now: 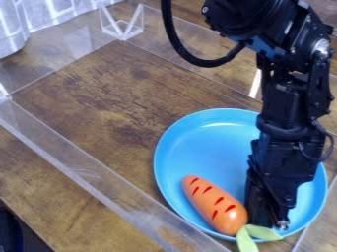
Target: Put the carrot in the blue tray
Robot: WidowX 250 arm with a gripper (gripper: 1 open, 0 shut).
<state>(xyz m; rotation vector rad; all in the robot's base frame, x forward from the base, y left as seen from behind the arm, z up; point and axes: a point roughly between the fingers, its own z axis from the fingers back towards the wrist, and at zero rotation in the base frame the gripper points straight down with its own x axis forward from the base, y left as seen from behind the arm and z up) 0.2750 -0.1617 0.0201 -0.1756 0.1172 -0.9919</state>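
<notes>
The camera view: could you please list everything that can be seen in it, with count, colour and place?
toy carrot: one, orange with dark-red stripes and a light-green leafy stub, in the tray at its near edge, the stub reaching over the rim
round tray: one, bright blue, on the wooden surface
wooden surface: one, brown, under the tray
clear panels: transparent, along the near left and the far side; exact count unclear
small bracket: one, whitish, far left corner
draped cloth or sheet: one, white, top left
robot arm: one, black, right side, jaws shut and low over the tray beside the carrot
cable: one, black, looping at the top
</notes>
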